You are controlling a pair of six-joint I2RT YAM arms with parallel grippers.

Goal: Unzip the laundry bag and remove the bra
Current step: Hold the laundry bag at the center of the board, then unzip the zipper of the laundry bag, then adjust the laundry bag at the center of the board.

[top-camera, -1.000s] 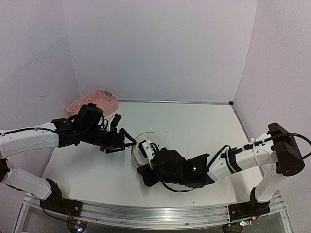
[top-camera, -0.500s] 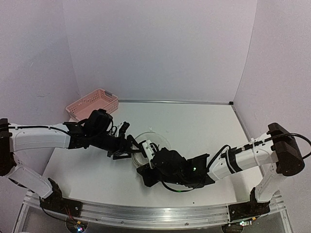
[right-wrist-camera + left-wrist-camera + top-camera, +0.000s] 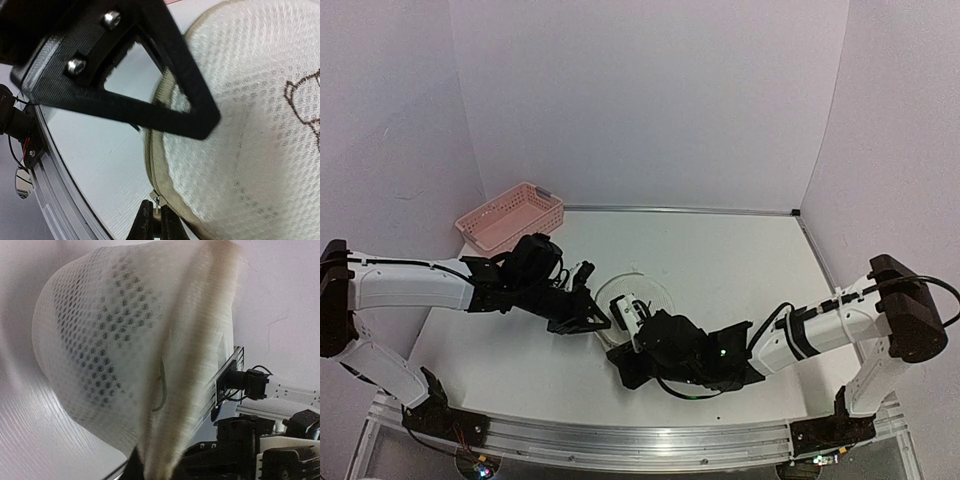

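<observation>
Found the laundry bag lying centre-front on the white table, tan zip rim showing along its edge. Logged the right hand low at the bag's near edge, fingertips pinching the small metal zip pull. Spotted the left hand touching the bag's left rim, fingers nearly pressed together. Noted a dark line logo on the mesh. Marked a pink basket well apart, far left by the wall.
</observation>
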